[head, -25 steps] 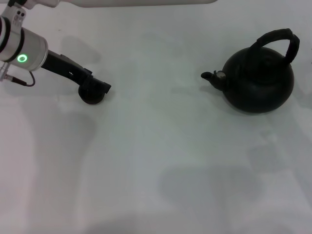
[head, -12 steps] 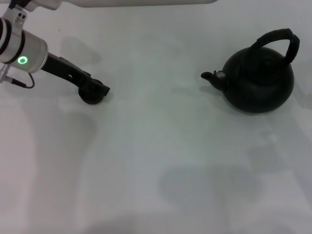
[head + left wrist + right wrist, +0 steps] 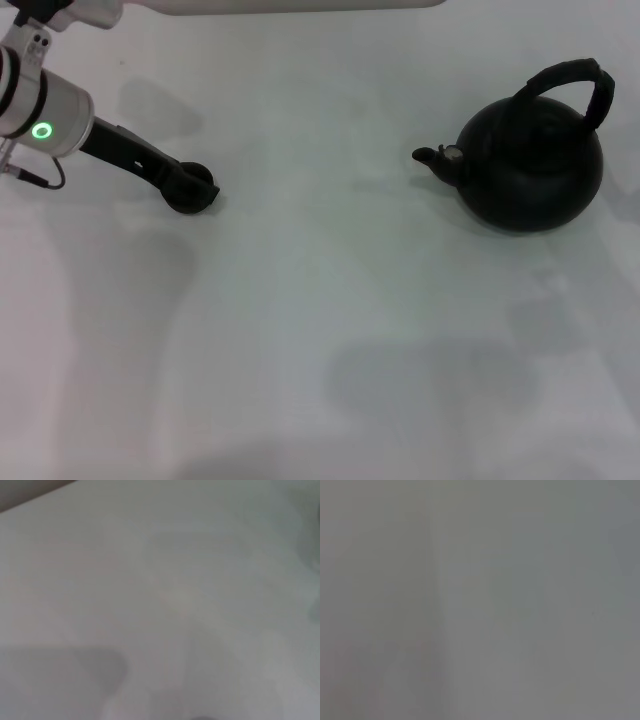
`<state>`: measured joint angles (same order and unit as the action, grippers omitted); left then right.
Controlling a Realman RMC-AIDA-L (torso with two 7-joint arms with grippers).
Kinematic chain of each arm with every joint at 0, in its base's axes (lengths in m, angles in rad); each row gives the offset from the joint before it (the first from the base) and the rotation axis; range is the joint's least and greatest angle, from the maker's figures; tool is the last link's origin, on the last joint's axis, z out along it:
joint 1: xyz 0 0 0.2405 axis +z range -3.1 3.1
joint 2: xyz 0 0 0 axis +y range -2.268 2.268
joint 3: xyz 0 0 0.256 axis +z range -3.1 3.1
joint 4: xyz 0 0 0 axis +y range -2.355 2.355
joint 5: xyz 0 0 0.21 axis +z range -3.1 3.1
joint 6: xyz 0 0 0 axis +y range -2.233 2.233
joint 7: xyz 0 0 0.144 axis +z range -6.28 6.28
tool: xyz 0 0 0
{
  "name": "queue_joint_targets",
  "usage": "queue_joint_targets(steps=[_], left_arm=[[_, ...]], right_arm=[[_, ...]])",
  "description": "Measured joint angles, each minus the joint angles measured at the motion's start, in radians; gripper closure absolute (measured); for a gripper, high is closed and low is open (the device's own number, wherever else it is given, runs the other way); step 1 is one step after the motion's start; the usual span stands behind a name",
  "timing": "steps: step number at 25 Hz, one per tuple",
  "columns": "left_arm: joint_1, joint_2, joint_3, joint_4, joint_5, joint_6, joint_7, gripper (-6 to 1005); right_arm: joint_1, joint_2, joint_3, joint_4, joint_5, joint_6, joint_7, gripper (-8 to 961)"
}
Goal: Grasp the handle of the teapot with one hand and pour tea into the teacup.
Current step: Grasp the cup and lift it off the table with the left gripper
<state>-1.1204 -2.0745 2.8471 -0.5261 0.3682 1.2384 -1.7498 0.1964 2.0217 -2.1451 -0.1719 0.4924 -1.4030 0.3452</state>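
The teapot is a round matte black pot at the right of the white table. Its arched black handle rises over the top, and its short spout points left. The teacup, small, dark and round, sits at the far left of the table. My left gripper reaches down from the upper left and extends across the teacup; its hold on the cup cannot be made out. My right gripper is out of view. Both wrist views show only bare pale surface.
The left arm's silver wrist with a green light hangs over the table's left edge. A wide stretch of white tabletop lies between teacup and teapot. Soft shadows fall near the front.
The left gripper has shifted slightly to the lower left; its tip still sticks out slightly past the teacup's right side. The teapot has not moved.
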Motion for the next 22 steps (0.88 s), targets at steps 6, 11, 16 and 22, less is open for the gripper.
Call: queue_joint_targets(steps=[6,11,16,22], left_arm=[[-0.001,-0.001,0.000,0.000,0.001,-0.008,-0.008,221],[-0.001,-0.001,0.000,0.000,0.003,-0.012,-0.011,235],[0.001,0.001,0.000,0.000,0.004,-0.004,-0.011,263],[-0.012,0.003,0.000,-0.001,0.005,0.000,-0.010,297]], right_arm=[[0.000,0.000,-0.004,-0.002,0.000,-0.004,0.000,95],[-0.004,0.000,-0.007,-0.009,0.000,-0.004,0.000,95],[-0.006,0.001,-0.007,-0.010,0.000,-0.004,0.000,95],[-0.006,0.002,-0.007,-0.011,0.000,-0.004,0.000,95]])
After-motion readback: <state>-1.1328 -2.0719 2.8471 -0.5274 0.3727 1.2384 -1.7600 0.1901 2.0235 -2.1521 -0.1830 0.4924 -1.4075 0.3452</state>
